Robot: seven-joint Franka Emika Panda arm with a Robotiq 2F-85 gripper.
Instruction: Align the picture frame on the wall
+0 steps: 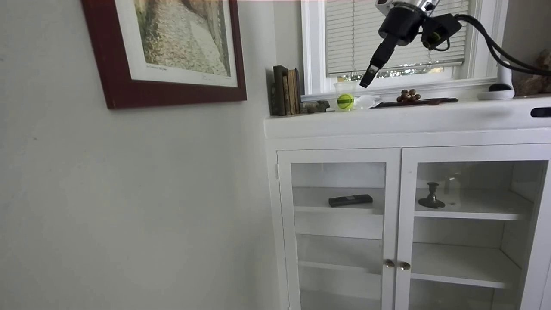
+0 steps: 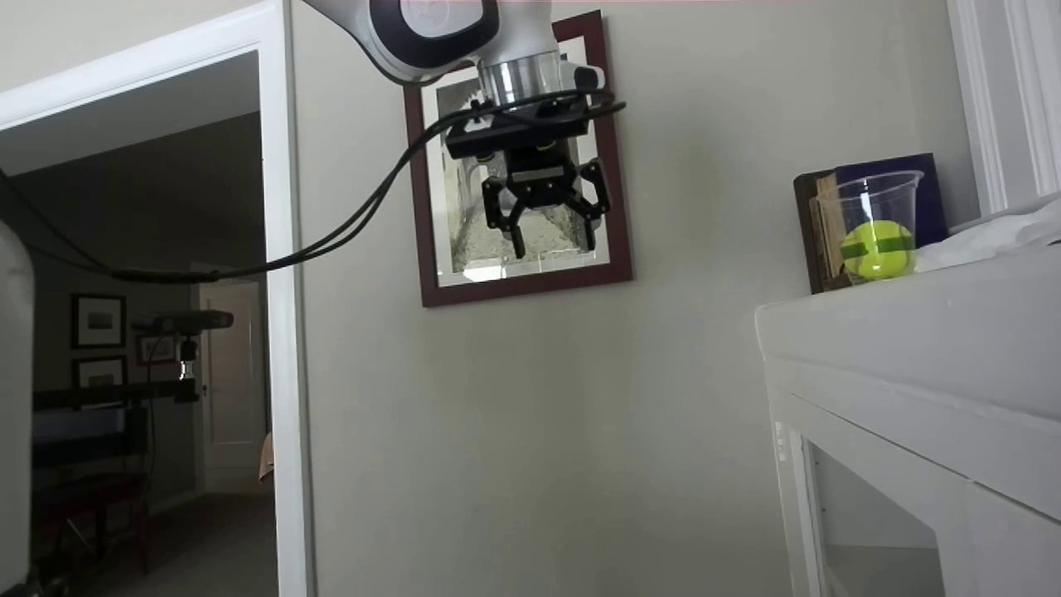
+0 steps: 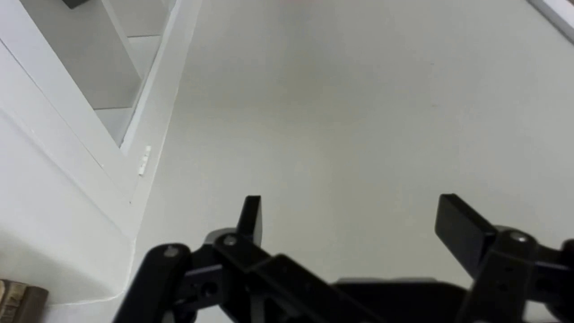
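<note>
My gripper (image 2: 554, 249) gapes; both exterior views alone show the rectangular maroon picture frame (image 1: 176, 94) left of the worktop's (image 1: 404, 117) corner.

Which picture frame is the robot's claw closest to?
The large red-brown picture frame: in an exterior view the open gripper hangs in front of it. The other frames look smaller and hang beyond the doorway.

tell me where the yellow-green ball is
In both exterior views, the yellow-green ball is inside the clear plastic cup on top of the white cabinet. In an exterior view, the upright books stand to its left.
</note>
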